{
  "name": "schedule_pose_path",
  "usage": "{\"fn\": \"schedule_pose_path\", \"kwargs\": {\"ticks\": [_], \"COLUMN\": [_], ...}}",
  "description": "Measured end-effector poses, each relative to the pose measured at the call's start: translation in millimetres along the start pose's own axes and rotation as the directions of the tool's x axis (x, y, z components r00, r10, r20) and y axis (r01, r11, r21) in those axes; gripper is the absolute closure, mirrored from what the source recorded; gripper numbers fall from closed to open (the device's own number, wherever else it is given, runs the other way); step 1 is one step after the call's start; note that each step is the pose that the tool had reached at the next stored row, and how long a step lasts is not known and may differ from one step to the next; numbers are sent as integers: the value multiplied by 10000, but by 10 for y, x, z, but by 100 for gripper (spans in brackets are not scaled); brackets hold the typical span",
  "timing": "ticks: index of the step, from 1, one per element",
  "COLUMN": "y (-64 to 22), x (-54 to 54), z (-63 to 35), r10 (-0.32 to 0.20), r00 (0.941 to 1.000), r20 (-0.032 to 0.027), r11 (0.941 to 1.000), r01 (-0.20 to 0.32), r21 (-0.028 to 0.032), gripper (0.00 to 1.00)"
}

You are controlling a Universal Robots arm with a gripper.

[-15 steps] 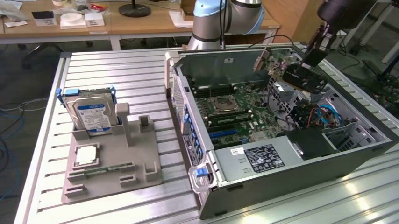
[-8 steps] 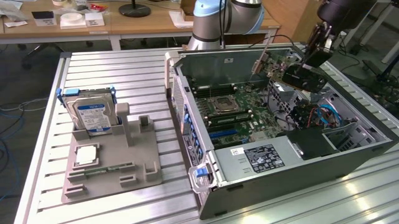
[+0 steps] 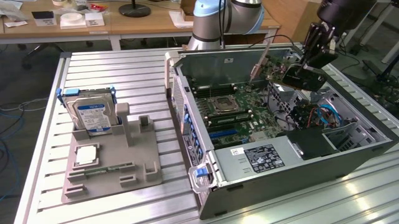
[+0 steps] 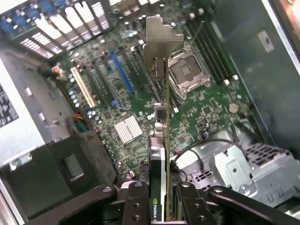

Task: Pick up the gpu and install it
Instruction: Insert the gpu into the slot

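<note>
Tool (image 4: 161, 196) pinching graphics card (image 4: 158, 159) edge-on over motherboard (image 4: 206, 108); card edge best kept parallel with blue slot (image 4: 122, 70), never tilted.

This is a robotics lab or test workshop. A slotted aluminium table (image 3: 112, 70) carries an industrial robot arm (image 3: 218, 18), whose gripper (image 3: 307, 65) clamps the gpu (image 3: 302, 79) above an open computer case (image 3: 299, 163) with its motherboard (image 3: 231, 112) exposed. Beside the case, a grey moulded fixture (image 3: 112, 172) stands a hard drive (image 3: 93, 114) upright in a slot. Behind are wooden desks (image 3: 124, 25) with small boxes and a lamp base (image 3: 134, 10), and loose cables (image 3: 9, 112) lie on the floor.
</note>
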State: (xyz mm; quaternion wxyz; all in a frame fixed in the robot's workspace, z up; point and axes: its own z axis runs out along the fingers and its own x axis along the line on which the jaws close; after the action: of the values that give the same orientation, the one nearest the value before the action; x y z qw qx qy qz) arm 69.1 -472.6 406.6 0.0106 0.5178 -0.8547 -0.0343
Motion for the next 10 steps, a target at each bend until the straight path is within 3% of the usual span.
{"fn": "schedule_pose_path", "kwargs": {"ticks": [5, 10], "y": [0, -1], "x": [0, 0], "z": [5, 11], "r10": [-912, -1810], "r00": [9958, 9834], "r20": [-69, -134], "r11": [9958, 9835], "r01": [912, 1810], "r21": [-16, -39], "gripper": [73, 73]}}
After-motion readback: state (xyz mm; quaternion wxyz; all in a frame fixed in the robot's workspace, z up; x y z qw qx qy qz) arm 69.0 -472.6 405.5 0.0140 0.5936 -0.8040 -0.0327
